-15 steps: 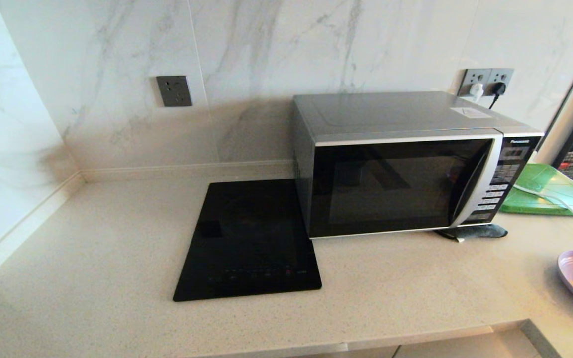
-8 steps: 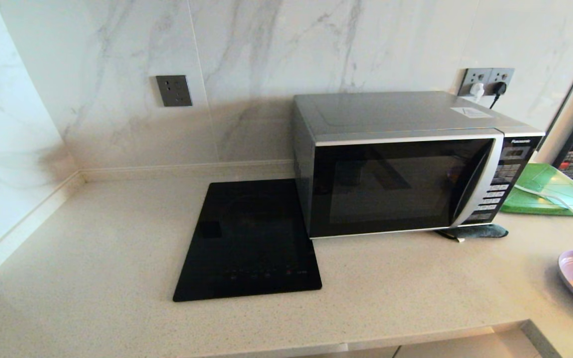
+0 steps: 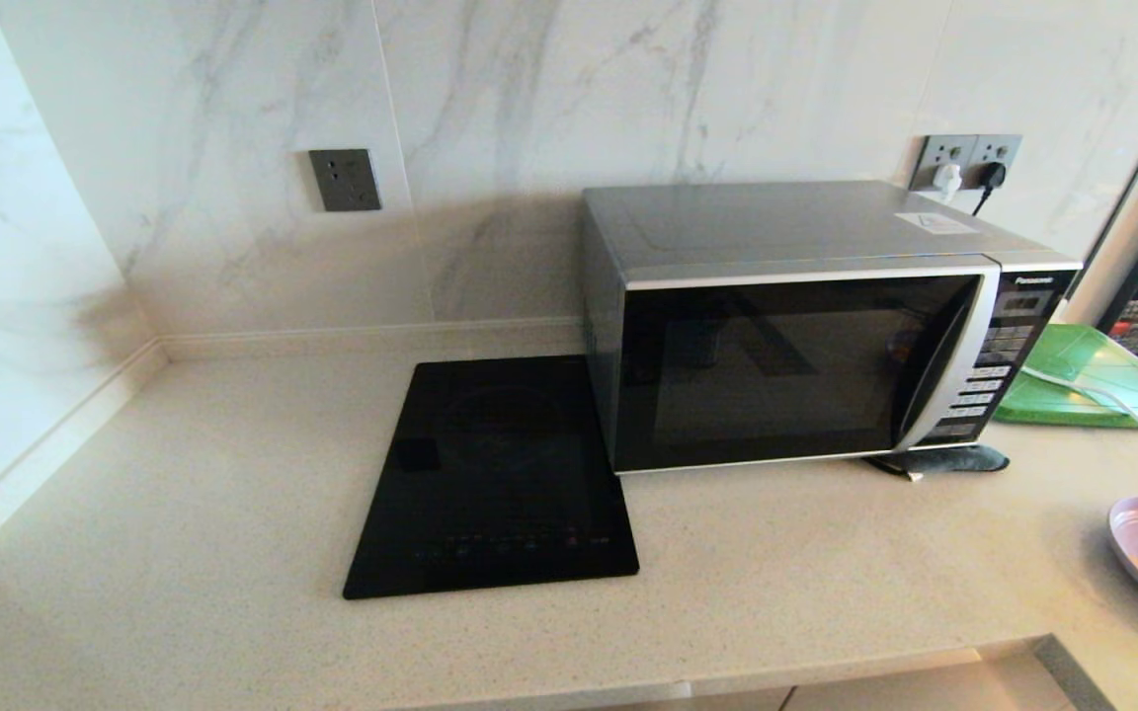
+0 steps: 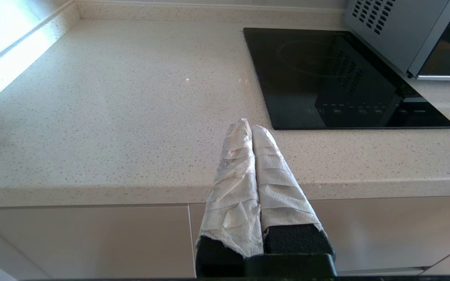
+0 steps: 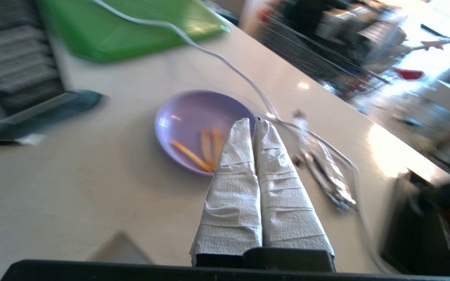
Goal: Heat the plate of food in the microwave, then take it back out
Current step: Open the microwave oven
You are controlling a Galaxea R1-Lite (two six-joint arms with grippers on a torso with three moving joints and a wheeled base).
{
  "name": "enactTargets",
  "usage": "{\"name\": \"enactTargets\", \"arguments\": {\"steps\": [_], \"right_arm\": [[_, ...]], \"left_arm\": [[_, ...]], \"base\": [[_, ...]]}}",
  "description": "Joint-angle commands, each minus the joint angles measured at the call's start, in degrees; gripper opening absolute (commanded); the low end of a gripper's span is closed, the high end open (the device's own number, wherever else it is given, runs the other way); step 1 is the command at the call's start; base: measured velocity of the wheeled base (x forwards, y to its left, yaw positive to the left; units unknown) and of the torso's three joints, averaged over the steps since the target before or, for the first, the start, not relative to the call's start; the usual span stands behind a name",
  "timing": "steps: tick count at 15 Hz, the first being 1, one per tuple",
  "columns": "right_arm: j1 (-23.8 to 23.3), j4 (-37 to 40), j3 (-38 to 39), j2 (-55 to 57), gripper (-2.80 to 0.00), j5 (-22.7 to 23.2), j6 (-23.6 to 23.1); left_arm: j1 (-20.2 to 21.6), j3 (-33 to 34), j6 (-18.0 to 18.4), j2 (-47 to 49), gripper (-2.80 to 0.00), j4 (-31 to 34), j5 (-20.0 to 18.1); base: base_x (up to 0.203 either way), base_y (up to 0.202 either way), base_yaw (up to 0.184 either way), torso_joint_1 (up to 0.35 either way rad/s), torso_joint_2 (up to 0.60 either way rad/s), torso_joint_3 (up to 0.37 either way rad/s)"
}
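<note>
- The microwave [image 3: 806, 326] stands at the back right of the counter [image 3: 184, 494] with its door shut; the cooktop [image 3: 495, 479] lies just beside it on the left.
- The plate [image 5: 199, 130] sits on the counter to the right of the microwave, out in front of the green tray [image 5: 131, 27], with a few fries [image 5: 203, 150] on it. In the head view only its left part shows, at the picture's right edge.
- The right gripper [image 5: 253, 121] hangs over the plate's near side, wrapped fingers pressed together and holding nothing.
- The left gripper [image 4: 248, 124] sits low in front of the counter edge, fingers also pressed together and empty (apparently parked).
- Judged stage: the very start, since the door is unopened and the plate is outside.
- Risks from here:
  - With the fingers together, a descent onto the plate would push or tip it rather than grip the rim, and the fries could scatter.
  - A white cable [image 5: 225, 62] runs just past the plate's far edge, beside a foil-like wrapper [image 5: 322, 171]; a reach across could snag the cable and drag the plate.
  - Lifting the plate before the door is open would leave it nowhere to go (the curved handle [image 3: 934, 365] is on the door's right side, nearest this arm).
  - A shallow rim gives little to hold, so a tilted grip could slide the fries off.
</note>
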Motion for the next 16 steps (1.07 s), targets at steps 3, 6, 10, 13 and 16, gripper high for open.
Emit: {"name": "enactTargets", "arguments": {"steps": [3,6,10,13,16], "right_arm": [[0.66,-14.09,2.61,7.77,-2.8,-6.24,-0.06],[4.76,-21.1,2.73,12.7,-2.8,-12.95,-0.89],[14.24,-22.18,3.38,18.09,-2.8,-25.74,-2.02],[16.9,-22.41,1.48,23.11,-2.8,-31.98,-1.92],[17.93,-22.42,-1.4,27.26,-2.8,-35.58,-1.91]], "left_arm": [[0.01,0.0,-0.06,-0.01,-2.8,0.0,0.1],[0.01,0.0,-0.06,-0.01,-2.8,0.0,0.1],[0.01,0.0,-0.06,-0.01,-2.8,0.0,0.03],[0.01,0.0,-0.06,-0.01,-2.8,0.0,0.01],[0.01,0.0,-0.06,-0.01,-2.8,0.0,0.02]], "base": [[0.0,0.0,0.0,0.0,0.0,0.0],[0.0,0.0,0.0,0.0,0.0,0.0],[0.0,0.0,0.0,0.0,0.0,0.0],[0.0,0.0,0.0,0.0,0.0,0.0],[0.0,0.0,0.0,0.0,0.0,0.0]]}}
